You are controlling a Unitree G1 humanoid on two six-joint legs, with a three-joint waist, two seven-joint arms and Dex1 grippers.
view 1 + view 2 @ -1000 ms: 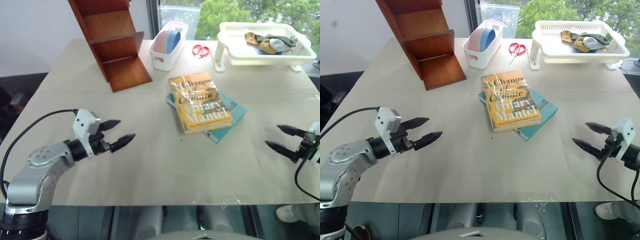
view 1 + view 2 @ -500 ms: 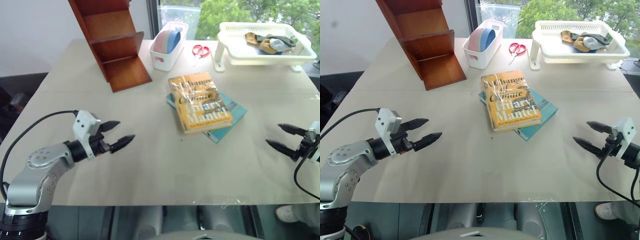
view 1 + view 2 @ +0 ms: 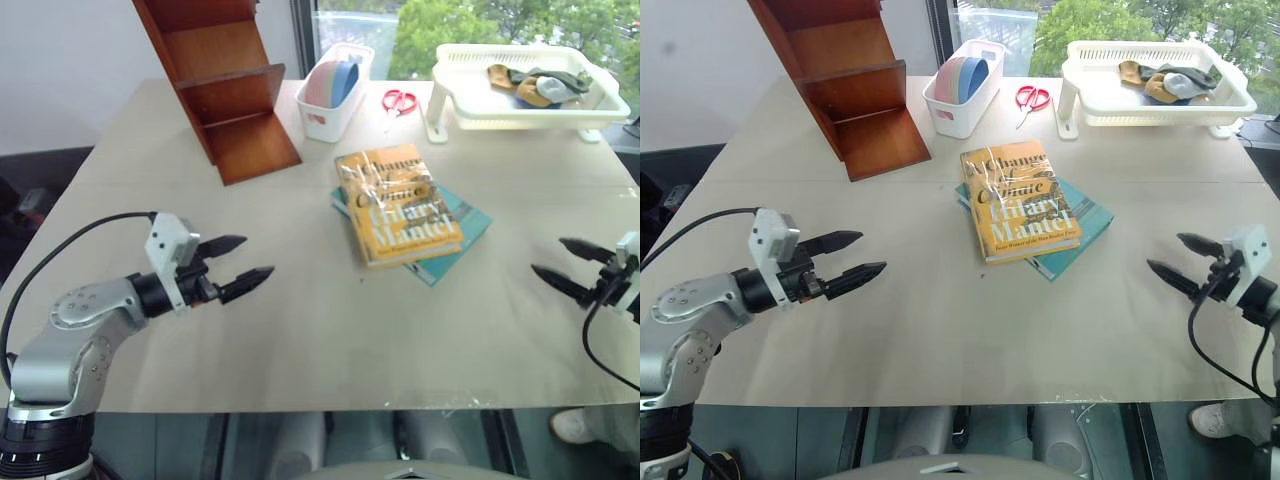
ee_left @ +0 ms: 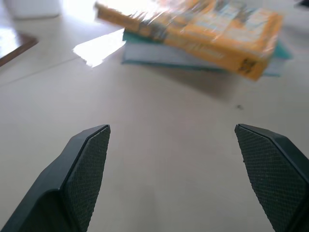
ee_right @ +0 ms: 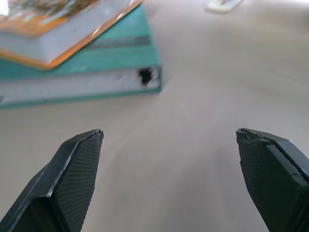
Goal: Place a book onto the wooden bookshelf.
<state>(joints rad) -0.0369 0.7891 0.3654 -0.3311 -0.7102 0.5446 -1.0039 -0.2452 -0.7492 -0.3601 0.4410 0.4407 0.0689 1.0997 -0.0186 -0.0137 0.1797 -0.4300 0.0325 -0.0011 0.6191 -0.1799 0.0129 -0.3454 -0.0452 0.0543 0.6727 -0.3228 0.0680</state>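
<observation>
The yellow-orange book (image 3: 398, 203) lies flat in the middle of the table, on top of a thinner teal book (image 3: 462, 230). The reddish-brown wooden bookshelf (image 3: 218, 85) stands at the far left. My left gripper (image 3: 245, 258) hovers open over the near left of the table, pointing toward the books and well short of them. On the near right, my right gripper (image 3: 562, 264) is open too, aimed at the books from the other side. The left wrist view shows the book (image 4: 203, 29) ahead of empty fingers; in the right wrist view it (image 5: 53, 29) lies ahead as well.
A white bin (image 3: 335, 90) with pastel plates stands right of the bookshelf. Red scissors (image 3: 401, 100) lie beside it. A white tray (image 3: 470, 105) with cloths sits at the far right. Bare tabletop (image 3: 320, 330) lies between my grippers and the books.
My left gripper has risen slightly and turned a little toward the books. The right gripper has edged forward. The books have not moved.
</observation>
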